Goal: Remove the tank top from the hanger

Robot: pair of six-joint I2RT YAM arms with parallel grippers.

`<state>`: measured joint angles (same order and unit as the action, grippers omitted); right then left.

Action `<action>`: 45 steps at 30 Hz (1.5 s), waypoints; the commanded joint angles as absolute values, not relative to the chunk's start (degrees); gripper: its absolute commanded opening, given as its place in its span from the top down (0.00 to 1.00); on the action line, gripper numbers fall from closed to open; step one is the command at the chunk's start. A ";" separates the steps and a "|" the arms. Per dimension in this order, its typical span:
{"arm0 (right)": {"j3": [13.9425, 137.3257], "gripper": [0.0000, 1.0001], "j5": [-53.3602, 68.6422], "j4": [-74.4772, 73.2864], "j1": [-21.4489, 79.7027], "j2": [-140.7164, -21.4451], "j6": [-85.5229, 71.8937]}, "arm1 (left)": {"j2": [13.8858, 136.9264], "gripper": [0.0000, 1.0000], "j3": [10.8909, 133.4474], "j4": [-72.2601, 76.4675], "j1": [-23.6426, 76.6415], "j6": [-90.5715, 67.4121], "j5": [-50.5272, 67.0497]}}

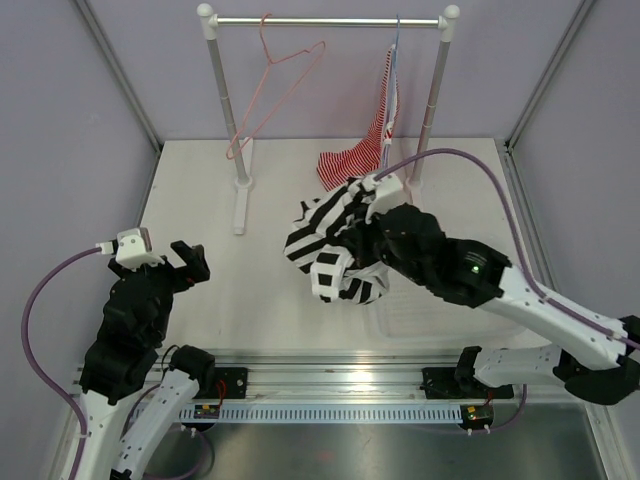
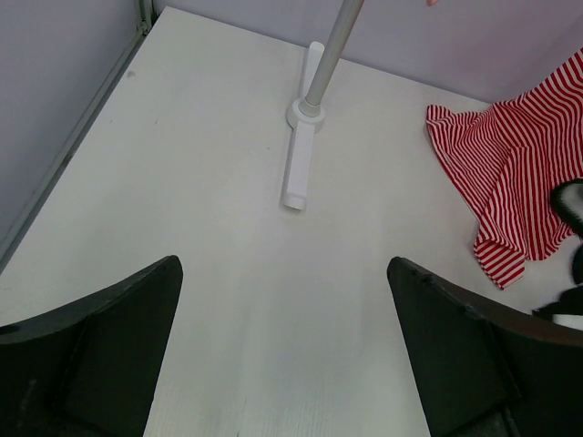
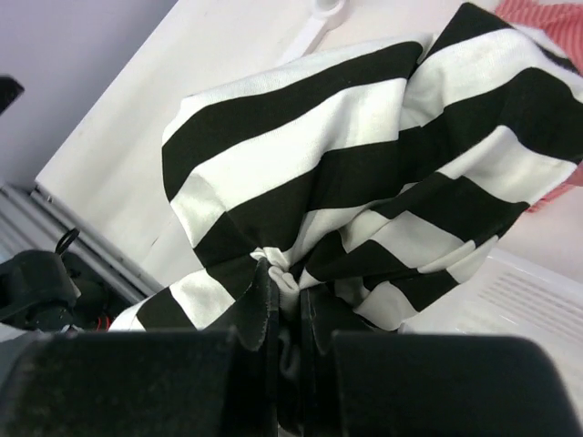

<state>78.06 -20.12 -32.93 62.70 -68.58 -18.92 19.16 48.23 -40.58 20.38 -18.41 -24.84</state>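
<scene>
The black-and-white striped tank top (image 1: 330,240) hangs bunched from my right gripper (image 1: 362,238) above the table, off the rack. In the right wrist view my right gripper (image 3: 287,291) is shut on a pinched fold of the tank top (image 3: 364,164). The pink wire hanger (image 1: 277,80) hangs bare and tilted on the rail (image 1: 330,21) at the back. My left gripper (image 1: 188,262) is open and empty high over the table's left side; its two fingers (image 2: 109,337) frame bare table in the left wrist view.
A red-and-white striped top (image 1: 375,135) hangs from the rail's right side, its hem on the table; it also shows in the left wrist view (image 2: 515,173). The rack's white posts (image 1: 225,110) and left foot (image 2: 301,155) stand at the back. A white tray (image 3: 519,300) lies under my right gripper.
</scene>
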 commanded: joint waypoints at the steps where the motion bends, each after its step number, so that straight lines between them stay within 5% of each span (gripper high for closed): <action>1: 82.52 1.00 -31.62 -43.66 62.93 -62.59 -20.65 | 18.72 0.01 48.16 -37.88 20.13 -18.19 -26.46; 13: 78.32 1.00 -56.07 -77.07 62.84 -53.26 -48.24 | 19.69 0.01 48.16 -37.00 17.84 -18.11 -24.00; 30: 49.66 1.00 -43.16 -58.27 61.70 -54.93 -61.35 | 19.95 0.01 47.99 -37.00 17.84 -18.02 -23.29; 34: 47.91 1.00 -34.41 -52.50 52.61 -57.64 -55.21 | 20.56 0.01 48.08 -37.09 17.84 -18.02 -23.38; 37: 48.86 1.00 -30.24 -48.70 48.69 -58.71 -48.35 | 21.01 0.01 48.34 -37.53 17.67 -18.28 -23.99; 45: 68.19 1.00 -42.35 -61.77 48.69 -58.19 -41.23 | 20.13 0.01 48.16 -37.79 17.67 -18.28 -24.34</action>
